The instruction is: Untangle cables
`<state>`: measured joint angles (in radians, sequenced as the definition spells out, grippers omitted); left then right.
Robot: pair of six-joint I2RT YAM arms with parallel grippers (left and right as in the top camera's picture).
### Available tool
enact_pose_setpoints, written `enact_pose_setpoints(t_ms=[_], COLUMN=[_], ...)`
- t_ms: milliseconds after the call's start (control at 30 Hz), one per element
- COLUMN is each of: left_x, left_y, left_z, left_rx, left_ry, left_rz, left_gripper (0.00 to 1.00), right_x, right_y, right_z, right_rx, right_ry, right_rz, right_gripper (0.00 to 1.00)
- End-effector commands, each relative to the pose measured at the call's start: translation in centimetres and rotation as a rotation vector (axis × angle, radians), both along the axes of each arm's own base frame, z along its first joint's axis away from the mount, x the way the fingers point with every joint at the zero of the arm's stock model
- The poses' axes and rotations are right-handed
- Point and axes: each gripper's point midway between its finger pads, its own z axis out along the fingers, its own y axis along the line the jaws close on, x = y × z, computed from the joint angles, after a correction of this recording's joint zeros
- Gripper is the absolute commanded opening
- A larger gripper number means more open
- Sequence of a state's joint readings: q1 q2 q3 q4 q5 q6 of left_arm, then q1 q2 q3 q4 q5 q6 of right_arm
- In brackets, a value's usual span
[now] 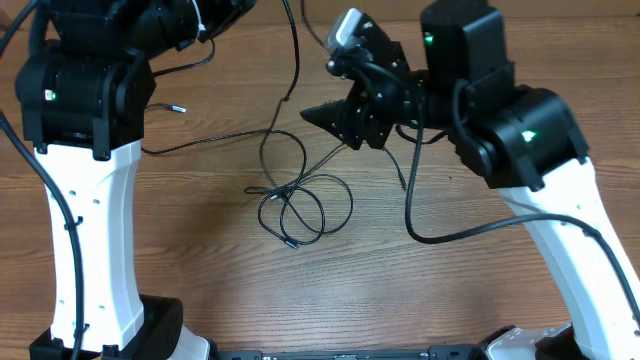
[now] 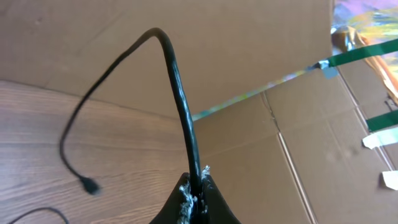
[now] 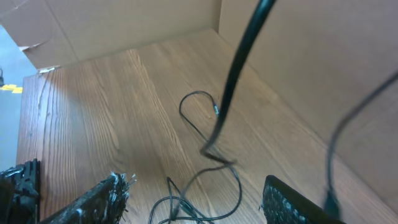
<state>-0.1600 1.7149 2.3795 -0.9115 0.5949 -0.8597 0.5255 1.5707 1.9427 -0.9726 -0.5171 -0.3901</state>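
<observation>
While the left gripper (image 2: 196,198) clamps one cable (image 2: 180,93), the right gripper (image 3: 194,185) stands open, looped cables (image 3: 214,158) lying beneath it.

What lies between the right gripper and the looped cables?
Overhead view: bare table crossed by thin strands running from the looped cables toward the right gripper.

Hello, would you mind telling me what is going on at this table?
Two robot arms are untangling thin black cables on a wooden table. The left claw is shut on one cable, holding it raised. The right claw is open above the table, gripping nothing. The remaining loops lie tangled in the middle.
</observation>
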Motion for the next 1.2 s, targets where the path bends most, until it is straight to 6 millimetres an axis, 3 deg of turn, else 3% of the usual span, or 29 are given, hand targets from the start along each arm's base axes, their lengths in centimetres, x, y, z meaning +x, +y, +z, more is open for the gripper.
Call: enact_pose_setpoints(t_ms=[0,167,300,333,367,400,533,633,667,700,800,867,933,967,1033,1167], left_x=[-1.0,-2.0,-3.2,-3.5,-3.7,-3.8,-3.8,-3.3,-3.1,-2.1,-1.4,-1.2,-1.4,-1.6,-1.7,-2.4], left_y=[-0.5,-2.1,-4.7,-5.3,-5.7,-5.8,-5.7,-5.0,-4.6,-2.4,1.0,3.6,4.8,4.7,4.2,2.7], left_z=[0.5,-1.4,-2.3,-2.3,-2.3,-2.3,-2.6,-2.5,-2.8,-4.6,-7.2,-8.7,-9.2,-9.4,-9.5,-10.0], left_rx=[0.02,0.055,0.086,0.087,0.088,0.089,0.119,0.176,0.214,0.351,0.581,0.794,0.88,0.883,0.866,0.824], left_ry=[-0.021,0.046,0.07,0.067,0.065,0.064,0.052,-0.013,-0.032,-0.022,0.003,0.014,0.033,0.038,0.037,0.046], left_rz=[-0.014,-0.046,-0.091,-0.105,-0.112,-0.115,-0.123,-0.12,-0.109,-0.007,0.132,0.222,0.268,0.26,0.23,0.145], left_gripper=[0.04,0.04,0.04,0.04,0.04,0.04,0.04,0.06,0.58,0.95,1.0,1.0,1.0,1.0,1.0,1.0], right_x=[-0.4,-0.4,-0.4,-0.4,-0.4,-0.4,-0.4,1.1,1.8,3.1,5.6,8.3,10.6,11.6,12.4,14.4], right_y=[0.2,0.2,0.3,0.3,0.2,0.2,0.0,-1.3,-2.2,-3.8,-7.3,-11.5,-15.6,-17.8,-19.7,-25.9], right_z=[0.4,0.5,0.5,0.5,0.5,0.4,0.1,-0.2,-0.4,-0.6,-0.7,-0.6,0.3,1.0,1.9,5.7], right_rx=[0.004,0.006,0.007,0.004,-0.002,-0.01,-0.041,-0.076,-0.088,-0.091,-0.082,-0.086,-0.058,-0.036,-0.012,0.045], right_ry=[-0.014,-0.016,-0.018,-0.024,-0.034,-0.041,-0.071,-0.086,-0.084,-0.062,-0.018,-0.009,-0.024,-0.048,-0.077,-0.236], right_rz=[0.009,0.011,0.011,0.014,0.021,0.026,0.039,-0.041,-0.083,-0.157,-0.327,-0.549,-0.765,-0.846,-0.895,-1.024], right_gripper=[0.69,0.68,0.67,0.47,0.18,0.04,0.04,0.04,0.04,0.04,0.04,0.04,0.04,0.04,0.04,0.04])
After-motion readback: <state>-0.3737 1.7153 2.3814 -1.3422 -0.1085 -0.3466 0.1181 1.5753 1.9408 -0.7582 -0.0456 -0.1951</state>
